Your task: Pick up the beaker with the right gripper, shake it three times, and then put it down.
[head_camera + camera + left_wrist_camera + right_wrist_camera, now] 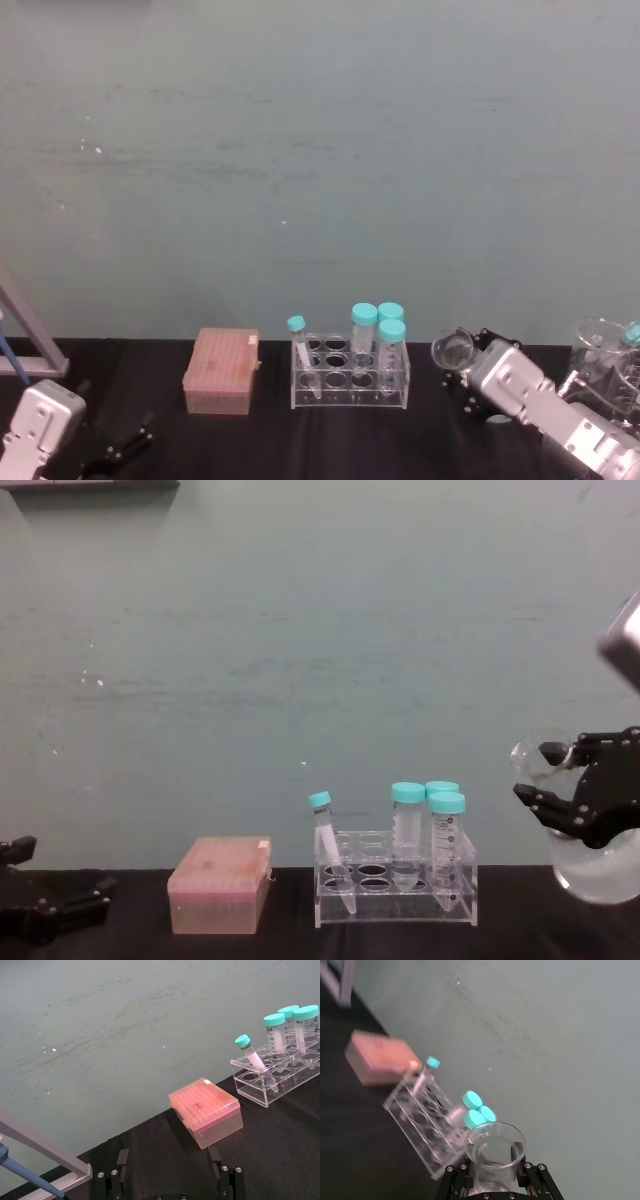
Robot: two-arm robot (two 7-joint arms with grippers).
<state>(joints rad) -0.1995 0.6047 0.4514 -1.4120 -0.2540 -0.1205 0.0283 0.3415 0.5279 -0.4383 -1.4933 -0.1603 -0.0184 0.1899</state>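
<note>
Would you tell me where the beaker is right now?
In the chest view, the beaker is tilted in the right gripper, right of the tube rack.

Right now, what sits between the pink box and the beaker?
The clear tube rack with teal-capped tubes stands between pink box and beaker, per chest view.

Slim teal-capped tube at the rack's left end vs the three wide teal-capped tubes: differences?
The slim teal-capped clear tube is narrower, with a smaller cap; the three wide teal-capped tubes are thicker, bigger-capped. The slim tube leans; the wide tubes stand upright. The slim tube sits at the left end of the clear plastic rack; the wide tubes cluster at its right. Shared: teal caps, clear bodies, one rack.
</note>
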